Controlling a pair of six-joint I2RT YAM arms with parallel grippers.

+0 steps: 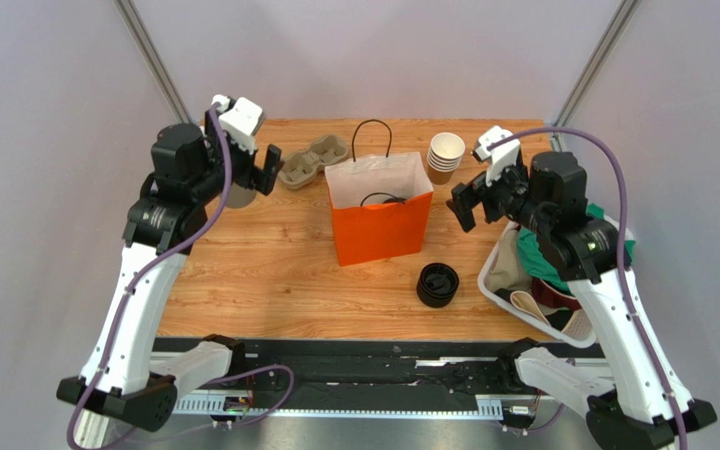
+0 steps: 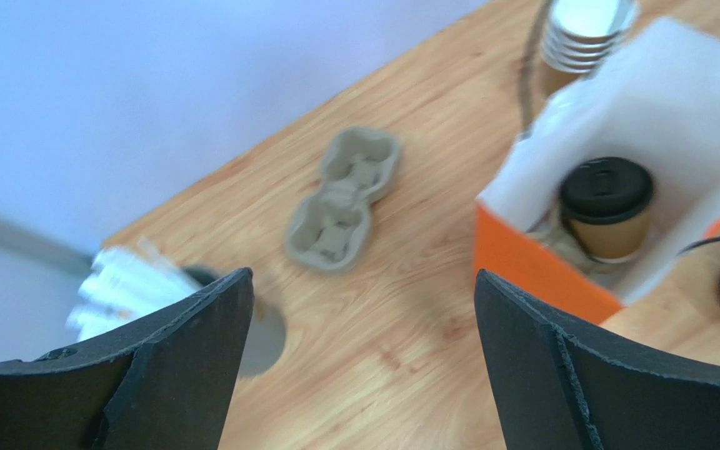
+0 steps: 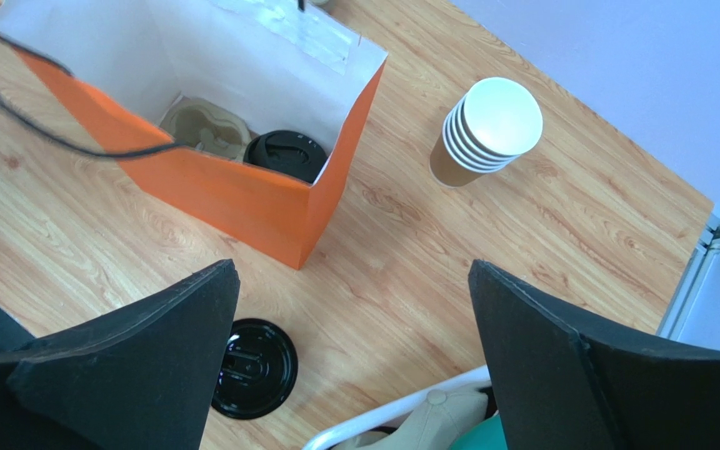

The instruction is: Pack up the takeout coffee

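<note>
Lidded coffee cup [image 2: 606, 211] upright inside orange bag [image 2: 533, 272]; pulp carrier [image 2: 343, 199] beside bag; left hand [image 2: 361, 277] spread

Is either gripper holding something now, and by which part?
Nothing is held: the left gripper and the right gripper are both open and empty.

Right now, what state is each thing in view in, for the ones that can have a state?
orange bag: open, standing upright
takeout coffee: lidded, upright, inside the orange bag
cup stack: nested, lidless, upright
black lids: stacked, on no cup
cup carrier: empty, lying flat
left hand: open, empty
right hand: open, empty
</note>
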